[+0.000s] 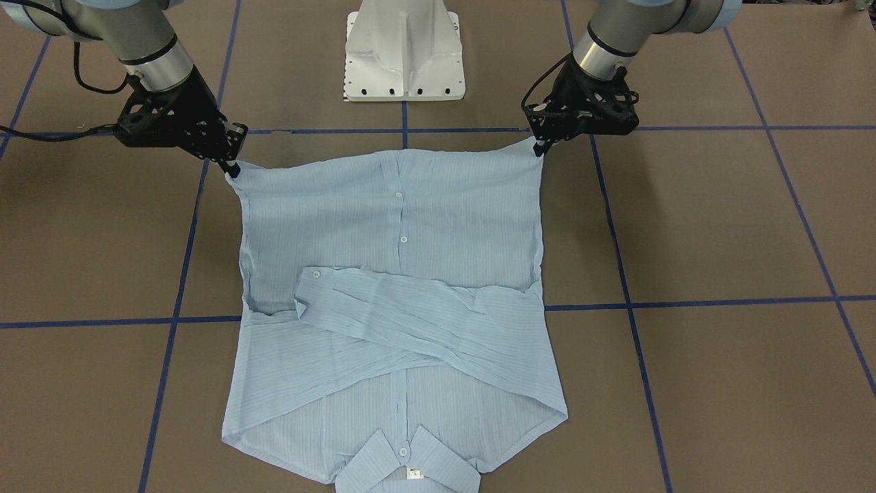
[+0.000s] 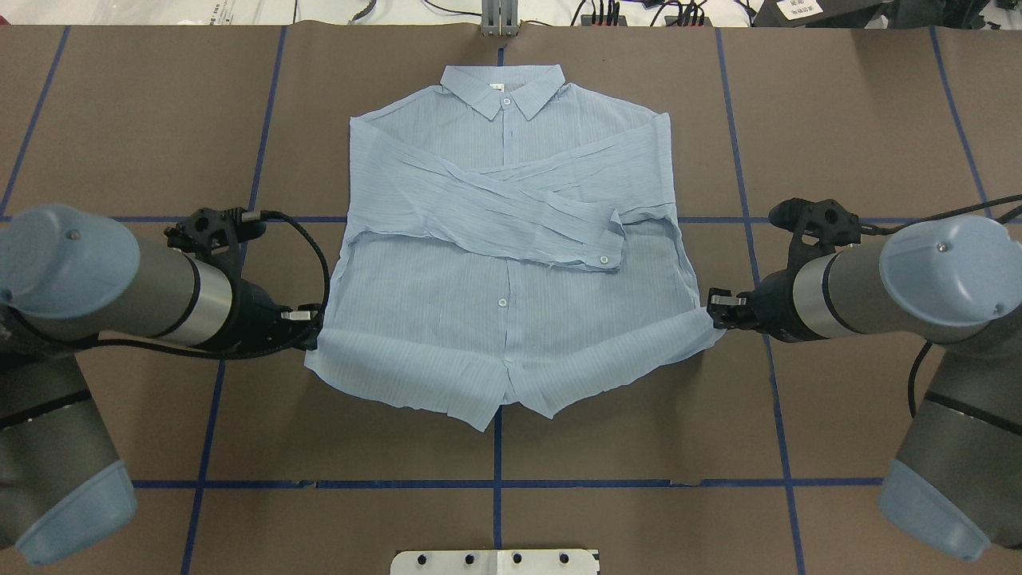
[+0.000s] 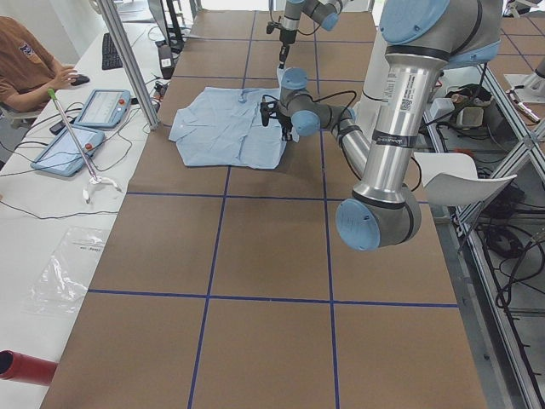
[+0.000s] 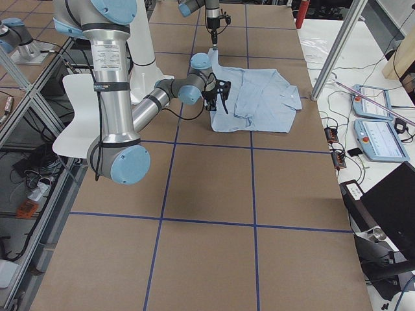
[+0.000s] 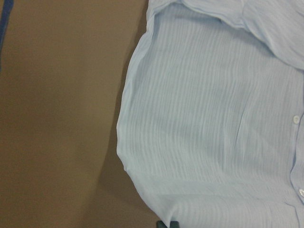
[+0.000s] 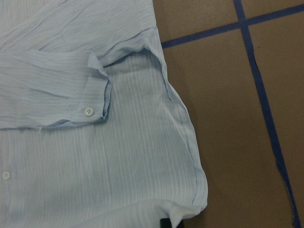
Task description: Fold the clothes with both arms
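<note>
Bright, even overhead light with soft, faint shadows; exterior views are sharp, the left wrist view slightly blurred.

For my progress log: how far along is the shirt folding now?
Done: both sleeves lie crossed over the shirt front. In hand: the left gripper and the right gripper each pinch a bottom hem corner. Left: probably folding the hem up toward the collar.

The table (image 2: 120, 120) has a brown cover, divided into big squares by blue tape lines (image 2: 495, 483). Along its edge on the operators' side stands a white bench (image 3: 34, 247) with two tablets (image 3: 102, 106), a black keyboard (image 3: 111, 51) and cables. An aluminium post (image 3: 128, 60) rises at that edge.
</note>
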Available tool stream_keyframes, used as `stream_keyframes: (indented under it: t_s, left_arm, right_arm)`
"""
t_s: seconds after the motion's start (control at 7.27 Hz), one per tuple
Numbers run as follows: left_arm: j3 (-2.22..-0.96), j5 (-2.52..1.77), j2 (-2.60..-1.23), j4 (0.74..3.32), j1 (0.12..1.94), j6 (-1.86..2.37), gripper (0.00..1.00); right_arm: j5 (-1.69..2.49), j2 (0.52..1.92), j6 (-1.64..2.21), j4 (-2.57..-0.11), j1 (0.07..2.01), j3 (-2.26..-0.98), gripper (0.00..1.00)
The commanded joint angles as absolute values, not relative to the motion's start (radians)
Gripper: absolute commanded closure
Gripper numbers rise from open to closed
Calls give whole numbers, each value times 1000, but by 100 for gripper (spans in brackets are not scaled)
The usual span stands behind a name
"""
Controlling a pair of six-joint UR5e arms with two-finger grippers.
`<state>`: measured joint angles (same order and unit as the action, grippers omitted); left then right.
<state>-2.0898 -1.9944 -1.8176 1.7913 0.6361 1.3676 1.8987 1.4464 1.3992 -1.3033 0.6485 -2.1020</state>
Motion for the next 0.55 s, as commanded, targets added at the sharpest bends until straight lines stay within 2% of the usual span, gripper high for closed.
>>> stream_keyframes:
  t_s: [0.0, 0.41]
  left_arm:
    - [-2050, -2020, -1870, 1790, 716, 1345, 100]
    - [-1869, -2046, -2018, 1805, 814, 1345, 100]
  right_arm:
    - [1942, 1357, 1397, -1305, 739, -2021, 100]
    - [2000, 1209, 1391, -1307, 846, -1867, 100]
